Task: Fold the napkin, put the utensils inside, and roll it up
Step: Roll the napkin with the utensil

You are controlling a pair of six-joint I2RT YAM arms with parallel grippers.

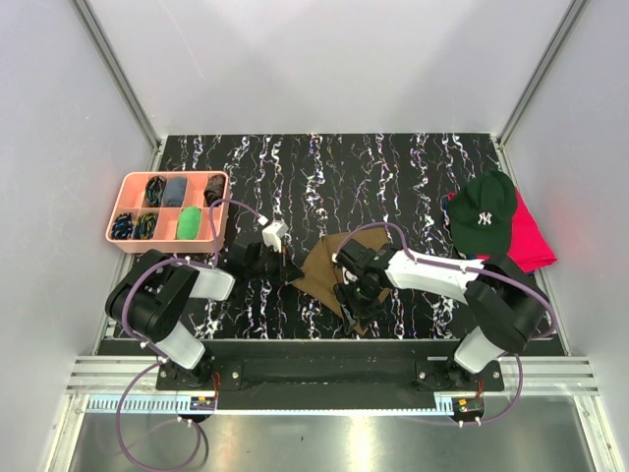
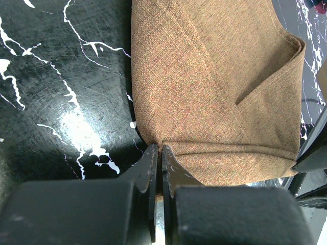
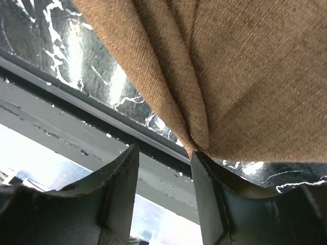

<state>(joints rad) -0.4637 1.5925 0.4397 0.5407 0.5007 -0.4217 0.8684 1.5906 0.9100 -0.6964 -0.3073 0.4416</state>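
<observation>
While the left tool (image 2: 158,155) pinched the napkin (image 2: 204,76) by a corner and the right tool (image 3: 163,173) stood open, folding looked underway, and next called for drawing that corner across.

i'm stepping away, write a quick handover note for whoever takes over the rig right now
The left gripper is shut on a corner of the napkin.
The right gripper is open. Another napkin corner sits at the inner tip of one finger, not clamped.
The napkin lies on the table between the two arms, partly folded, with layers overlapping.
The utensils cannot be made out in any view, and none lie on the napkin.
Done: the fold is begun.
Left: finish the fold, lay the utensils inside, roll it up.
</observation>
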